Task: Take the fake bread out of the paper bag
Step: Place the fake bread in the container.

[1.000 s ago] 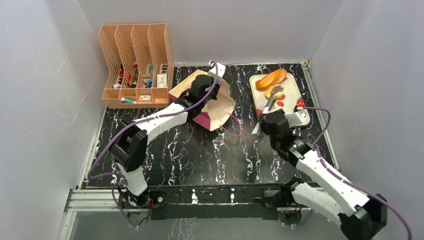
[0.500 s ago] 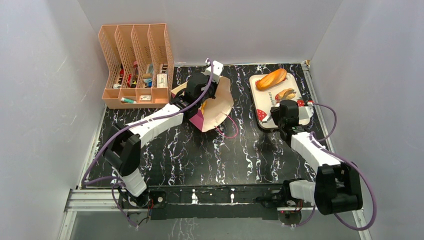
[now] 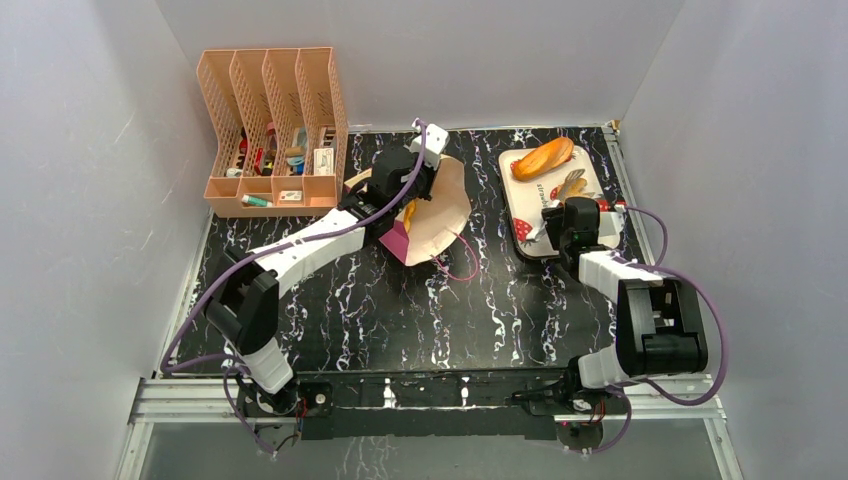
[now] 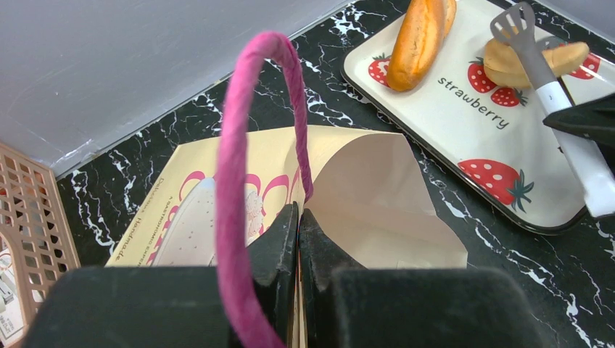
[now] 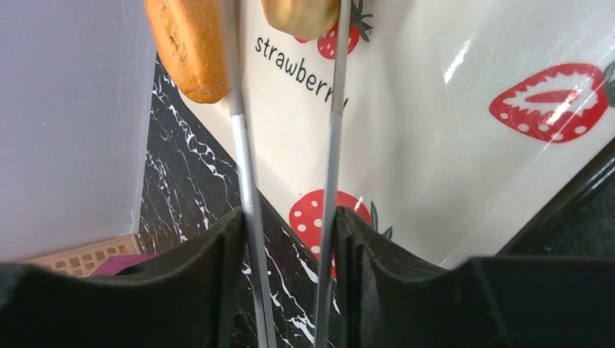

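Note:
The paper bag (image 3: pixel 440 205) lies on its side with its mouth held up. My left gripper (image 3: pixel 405 192) (image 4: pixel 299 211) is shut on the bag's top edge, and the pink string handle (image 4: pixel 230 181) loops over its fingers. A long fake bread loaf (image 3: pixel 543 157) (image 4: pixel 420 40) (image 5: pixel 187 47) and a small bread piece (image 3: pixel 571 186) (image 4: pixel 566 56) (image 5: pixel 299 16) lie on the strawberry tray (image 3: pixel 530 205) (image 5: pixel 450 145). My right gripper (image 3: pixel 562 207) (image 5: pixel 290 217) is partly open, with its fingers around metal tongs (image 4: pixel 540 61) (image 5: pixel 331 167). The tong arms stand spread on either side of the small piece.
A peach file rack (image 3: pixel 270 130) with small items stands at the back left, its corner close to the bag. Grey walls enclose the black marbled table (image 3: pixel 400 310). The bag's second string (image 3: pixel 456 266) trails on the table in front of it.
The right arm carried the small bread in the tongs over the tray and came down; the tong arms have now spread apart. The left gripper lifted the bag's edge, then stayed still.

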Robot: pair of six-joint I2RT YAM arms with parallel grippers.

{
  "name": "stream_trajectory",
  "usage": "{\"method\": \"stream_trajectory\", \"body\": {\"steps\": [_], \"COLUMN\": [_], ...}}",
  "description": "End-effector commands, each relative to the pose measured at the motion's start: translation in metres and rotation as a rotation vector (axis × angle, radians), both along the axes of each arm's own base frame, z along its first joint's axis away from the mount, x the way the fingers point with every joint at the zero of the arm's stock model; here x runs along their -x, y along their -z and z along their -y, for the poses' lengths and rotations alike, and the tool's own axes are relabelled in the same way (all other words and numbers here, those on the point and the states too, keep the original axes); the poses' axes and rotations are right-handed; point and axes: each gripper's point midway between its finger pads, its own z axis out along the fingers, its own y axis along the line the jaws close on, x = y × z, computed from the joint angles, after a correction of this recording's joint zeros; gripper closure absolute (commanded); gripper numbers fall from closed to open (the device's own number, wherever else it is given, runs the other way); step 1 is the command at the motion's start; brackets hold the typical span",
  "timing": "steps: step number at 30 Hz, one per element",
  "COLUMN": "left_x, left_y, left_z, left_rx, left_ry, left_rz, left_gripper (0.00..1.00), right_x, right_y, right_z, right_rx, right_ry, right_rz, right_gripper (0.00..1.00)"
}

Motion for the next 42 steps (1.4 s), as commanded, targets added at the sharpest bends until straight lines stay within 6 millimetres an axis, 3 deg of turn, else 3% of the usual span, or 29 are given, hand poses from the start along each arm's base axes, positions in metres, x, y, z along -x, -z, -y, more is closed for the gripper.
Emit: {"method": "stream_trajectory", "body": {"steps": [1, 4, 16, 23, 32, 38, 42], "left_x": [0.011, 0.011, 0.011, 0.008, 0.006, 0.007, 0.009], "left_y": [-0.041, -0.041, -0.041, -0.036, -0.031, -0.031, -0.032], "left_z": [-0.003, -0.003, -0.001, -0.007, -0.008, -0.012, -0.015], "left_rx": [0.059, 0.059, 0.061, 0.036, 0.008, -0.007, -0.017], "left_ry": [0.028, 0.030, 0.026, -0.002, -0.001, -0.006, -0.006], "left_rz": [0.071, 0.069, 0.063, 0.073, 0.085, 0.103, 0.114], "left_gripper": [1.00, 1.00, 1.00, 1.00, 1.00, 1.00, 1.00], "right_x": [-0.017, -0.014, -0.005, -0.019, -0.044, -0.051, -0.049], "right_y": [-0.025, -0.025, -0.020, -0.005, -0.001, 0.028, 0.034], "right_z": [-0.002, -0.002, -0.008, -0.015, -0.047, -0.062, -0.064], "right_rx": [-0.031, -0.032, -0.025, 0.014, 0.094, 0.124, 0.155], "right_ry": [-0.023, -0.027, -0.071, -0.137, -0.202, -0.212, -0.200], "right_rz": [0.129, 0.132, 0.092, -0.010, -0.116, -0.286, -0.327], "right_gripper": [0.52, 0.46, 0.48, 0.46, 0.44, 0.43, 0.44]}}
